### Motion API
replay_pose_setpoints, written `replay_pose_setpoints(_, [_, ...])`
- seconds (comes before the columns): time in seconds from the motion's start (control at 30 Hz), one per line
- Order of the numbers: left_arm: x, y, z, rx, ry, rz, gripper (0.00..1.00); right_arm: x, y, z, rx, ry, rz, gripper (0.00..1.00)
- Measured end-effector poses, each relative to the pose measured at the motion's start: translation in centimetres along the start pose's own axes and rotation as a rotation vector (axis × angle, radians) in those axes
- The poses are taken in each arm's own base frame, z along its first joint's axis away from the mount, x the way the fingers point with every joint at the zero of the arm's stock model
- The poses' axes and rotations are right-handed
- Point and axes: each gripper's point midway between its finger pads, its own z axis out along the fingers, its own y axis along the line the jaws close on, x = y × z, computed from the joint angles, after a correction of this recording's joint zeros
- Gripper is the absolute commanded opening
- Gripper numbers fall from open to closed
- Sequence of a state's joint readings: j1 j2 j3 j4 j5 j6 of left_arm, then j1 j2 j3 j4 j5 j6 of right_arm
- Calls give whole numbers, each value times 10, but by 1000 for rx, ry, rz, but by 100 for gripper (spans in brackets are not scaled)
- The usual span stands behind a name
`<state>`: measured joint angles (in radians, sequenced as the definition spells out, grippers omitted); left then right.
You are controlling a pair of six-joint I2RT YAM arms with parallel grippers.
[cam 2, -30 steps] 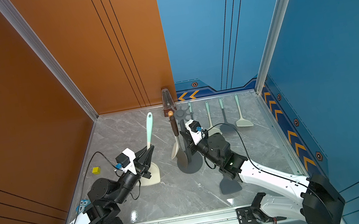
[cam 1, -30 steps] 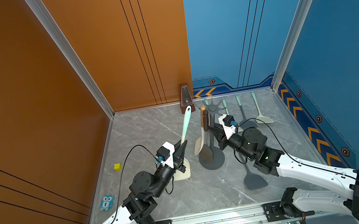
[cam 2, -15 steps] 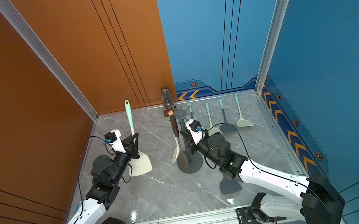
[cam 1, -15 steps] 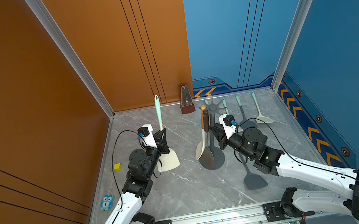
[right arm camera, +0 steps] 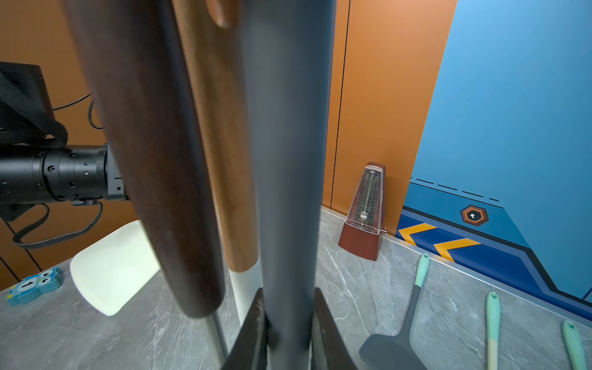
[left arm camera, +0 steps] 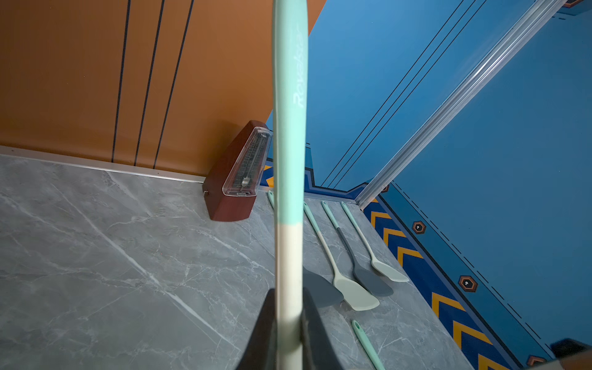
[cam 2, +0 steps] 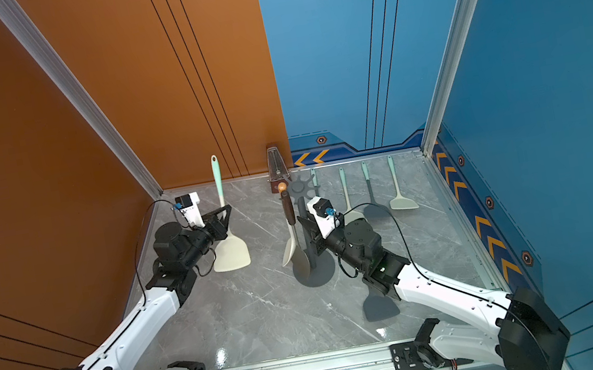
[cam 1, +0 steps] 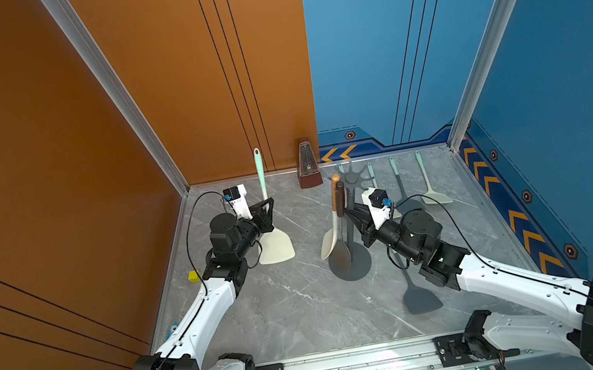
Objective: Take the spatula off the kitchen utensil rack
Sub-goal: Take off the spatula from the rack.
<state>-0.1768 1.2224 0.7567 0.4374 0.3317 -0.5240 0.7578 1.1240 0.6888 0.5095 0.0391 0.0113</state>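
Observation:
The spatula (cam 1: 275, 244) (cam 2: 230, 252) has a cream blade and a mint handle (left arm camera: 290, 128). It stands handle-up over the left of the table, well clear of the rack. My left gripper (cam 1: 267, 215) (cam 2: 225, 220) (left arm camera: 289, 298) is shut on its cream neck. The dark grey kitchen utensil rack (cam 1: 357, 265) (cam 2: 321, 271) stands at mid-table, and my right gripper (cam 1: 353, 217) (cam 2: 308, 229) (right arm camera: 288, 298) is shut on its pole (right arm camera: 288, 160). A wood-handled cream spoon (cam 1: 331, 241) and a dark-handled spoon (cam 1: 341, 256) hang from its crown (cam 1: 352, 176).
A metronome (cam 1: 308, 169) stands at the back wall. Several utensils (cam 1: 426, 180) lie at the back right, and a dark spatula (cam 1: 421, 295) lies under my right arm. A yellow block (cam 1: 194, 275) and a blue owl toy (right arm camera: 33, 285) sit by the left wall.
My left arm has carried the spatula left and back, away from the rack, and its handle has swung from leaning right to upright. The right arm has stayed on the pole.

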Motion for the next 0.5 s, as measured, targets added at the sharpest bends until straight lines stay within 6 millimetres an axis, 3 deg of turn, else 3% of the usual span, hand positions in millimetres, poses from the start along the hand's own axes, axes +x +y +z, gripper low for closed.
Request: replay_pose_setpoints(0.5, [24,40,41,-48,107,-89,0,0,0,0,-7,0,4,0])
